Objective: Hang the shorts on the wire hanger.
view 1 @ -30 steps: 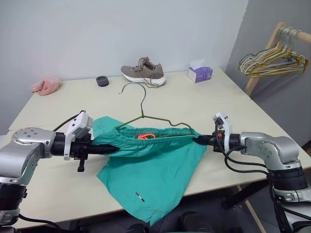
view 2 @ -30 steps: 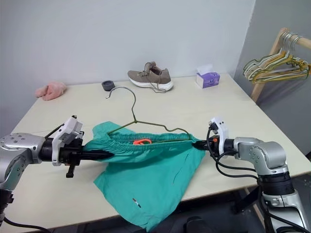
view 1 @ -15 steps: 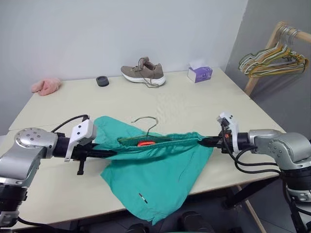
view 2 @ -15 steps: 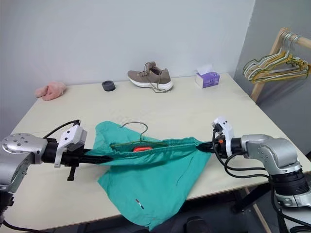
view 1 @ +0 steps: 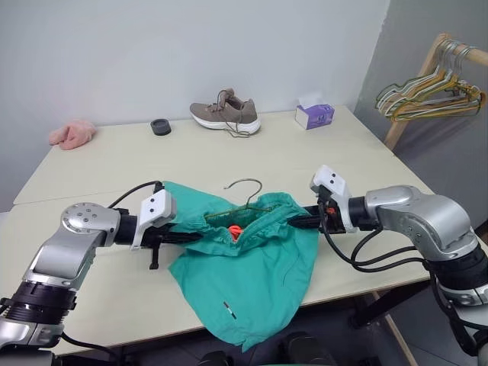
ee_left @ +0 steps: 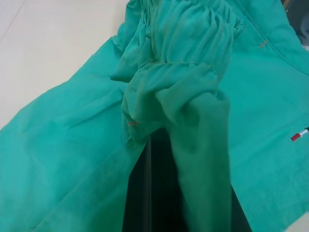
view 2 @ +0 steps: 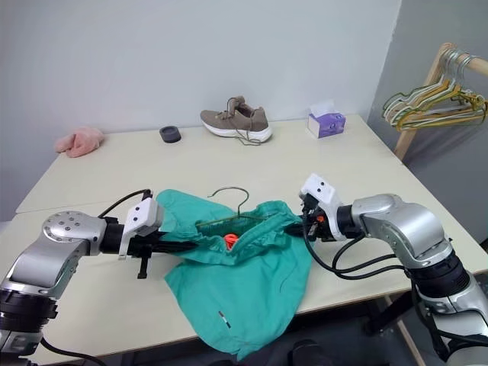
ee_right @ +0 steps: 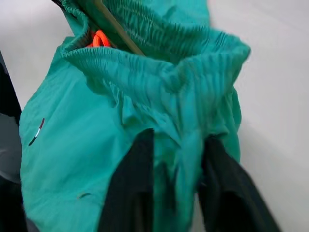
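The shorts [view 1: 248,267] hang between the 2 grippers above the near edge of the table [view 1: 320,156], their lower part draping over that edge. The gathered waistband is bunched and slack at the top, and a knotted orange drawstring [view 1: 235,229] sits inside its opening. A tiny white mark [view 1: 226,306] shows low on the fabric.

The wire hanger [view 1: 245,200] sits inside the waistband, with its curled hook rising just above the shorts on the side toward the far wall.

The left gripper [view 1: 191,237] is clenched on the waistband's left end; in the left wrist view the fabric is pinched tight at its fingertips [ee_left: 147,145]. The right gripper [view 1: 299,221] is at the waistband's right end. In the right wrist view its 2 black fingers [ee_right: 133,188] stand parted, with teal cloth lying between them. Whether that cloth is gripped I cannot tell.

Beyond the shorts, near the table's far edge, lie a brown sneaker [view 1: 224,115], a small dark ring [view 1: 160,126], a purple tissue box [view 1: 313,115] and a pink fluffy cloth [view 1: 72,134]. To the right of the table, a bunch of hangers [view 1: 431,95] hangs on a wooden rack [view 1: 415,84].
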Robot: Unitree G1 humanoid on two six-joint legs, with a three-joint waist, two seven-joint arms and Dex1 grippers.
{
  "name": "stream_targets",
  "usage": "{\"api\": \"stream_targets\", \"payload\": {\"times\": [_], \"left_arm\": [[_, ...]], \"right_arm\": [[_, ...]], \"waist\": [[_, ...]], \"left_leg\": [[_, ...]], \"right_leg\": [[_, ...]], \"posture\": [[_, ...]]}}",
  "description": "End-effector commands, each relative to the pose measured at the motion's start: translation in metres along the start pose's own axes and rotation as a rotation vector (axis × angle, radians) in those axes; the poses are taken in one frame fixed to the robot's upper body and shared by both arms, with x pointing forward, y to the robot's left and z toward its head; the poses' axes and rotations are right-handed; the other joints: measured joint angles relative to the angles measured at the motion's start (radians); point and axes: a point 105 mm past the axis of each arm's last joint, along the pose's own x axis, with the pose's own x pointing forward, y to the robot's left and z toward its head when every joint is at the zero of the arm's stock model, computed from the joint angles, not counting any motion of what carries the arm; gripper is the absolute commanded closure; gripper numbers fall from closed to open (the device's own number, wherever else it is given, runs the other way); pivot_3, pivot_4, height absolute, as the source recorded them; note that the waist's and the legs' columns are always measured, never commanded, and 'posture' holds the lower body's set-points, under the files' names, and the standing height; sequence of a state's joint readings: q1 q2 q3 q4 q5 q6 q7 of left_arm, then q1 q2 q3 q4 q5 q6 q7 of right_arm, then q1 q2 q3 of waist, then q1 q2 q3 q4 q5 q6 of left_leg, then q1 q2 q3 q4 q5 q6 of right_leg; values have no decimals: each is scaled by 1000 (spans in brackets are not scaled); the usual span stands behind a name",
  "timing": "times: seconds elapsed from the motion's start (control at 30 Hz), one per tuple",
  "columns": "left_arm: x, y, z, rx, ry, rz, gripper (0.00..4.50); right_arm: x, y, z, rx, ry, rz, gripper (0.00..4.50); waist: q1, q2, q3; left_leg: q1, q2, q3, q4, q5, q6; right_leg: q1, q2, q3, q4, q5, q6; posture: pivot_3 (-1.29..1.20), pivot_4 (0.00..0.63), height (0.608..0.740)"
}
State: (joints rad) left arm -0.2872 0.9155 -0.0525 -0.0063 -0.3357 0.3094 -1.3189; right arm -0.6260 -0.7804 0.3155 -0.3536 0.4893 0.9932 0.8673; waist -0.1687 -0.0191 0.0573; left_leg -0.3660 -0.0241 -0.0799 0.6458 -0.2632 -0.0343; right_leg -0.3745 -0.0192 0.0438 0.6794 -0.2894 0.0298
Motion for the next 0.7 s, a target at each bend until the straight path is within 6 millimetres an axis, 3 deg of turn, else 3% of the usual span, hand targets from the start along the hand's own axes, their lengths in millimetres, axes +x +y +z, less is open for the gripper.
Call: {"api": "stream_targets", "payload": {"times": [0.03,0.13,0.33,0.6,0.7], "left_arm": [[-1,-1,11,18,-35,3,4500],[1,-3,13,2,-58,-4,4500],[4,-6,15,-5,-68,-15,4500],[7,-6,19,-2,-80,-23,4500],[6,-8,20,-8,-84,-32,4500]], "right_arm": [[-14,1,7,-187,22,-25,1883],[-24,-5,-8,-227,95,-78,871],[-16,-9,-20,-146,91,-108,871],[20,-2,-17,-143,90,23,871],[25,-4,-14,-173,99,50,1461]], "waist": [[1,0,0],[2,0,0],[-7,-1,0],[-21,-1,0],[-21,-1,0]], "left_leg": [[0,0,0,0,0,0],[0,0,-1,0,0,0],[1,0,0,0,0,0],[1,0,0,1,0,0],[1,0,0,1,0,0]], "right_leg": [[0,0,0,0,0,0],[1,0,-1,-1,0,0],[1,0,0,0,0,0],[1,1,0,0,0,0],[1,0,0,0,0,0]], "posture": [[-192,0,740],[-194,0,740],[-199,0,740],[-195,0,740],[-186,0,740]]}}
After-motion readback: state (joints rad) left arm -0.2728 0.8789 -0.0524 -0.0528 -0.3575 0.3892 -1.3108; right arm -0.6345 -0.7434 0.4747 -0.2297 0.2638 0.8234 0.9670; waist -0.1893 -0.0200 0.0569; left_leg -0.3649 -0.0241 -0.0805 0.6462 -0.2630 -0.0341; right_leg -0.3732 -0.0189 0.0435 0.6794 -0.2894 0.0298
